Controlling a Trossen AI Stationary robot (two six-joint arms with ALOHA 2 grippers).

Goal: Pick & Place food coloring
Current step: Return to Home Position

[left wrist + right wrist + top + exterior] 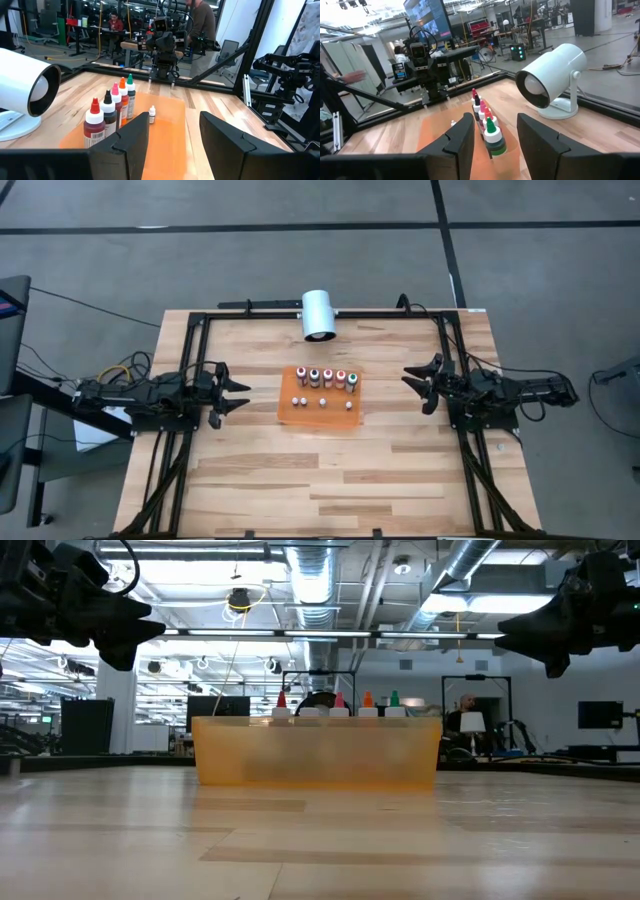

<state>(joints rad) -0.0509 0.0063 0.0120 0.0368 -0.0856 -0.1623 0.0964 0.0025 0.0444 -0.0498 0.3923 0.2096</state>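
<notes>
The food coloring bottles (327,376) stand upright in a row along the far side of the orange tray (320,412), bottoms on its floor. In the left wrist view the red one (94,125) is nearest and the green one (130,92) farthest. In the right wrist view the green one (493,136) is nearest. My left gripper (235,393) hovers open to the left of the tray, level, with nothing between its fingers (131,142). My right gripper (415,385) hovers open to the right of the tray, also holding nothing.
A large white cylinder on a stand (319,313) sits at the table's far edge behind the tray. Four small white pieces (322,400) lie on the tray's near half. A black frame (190,330) runs along the table's sides. Bare wood lies near the front edge (320,490).
</notes>
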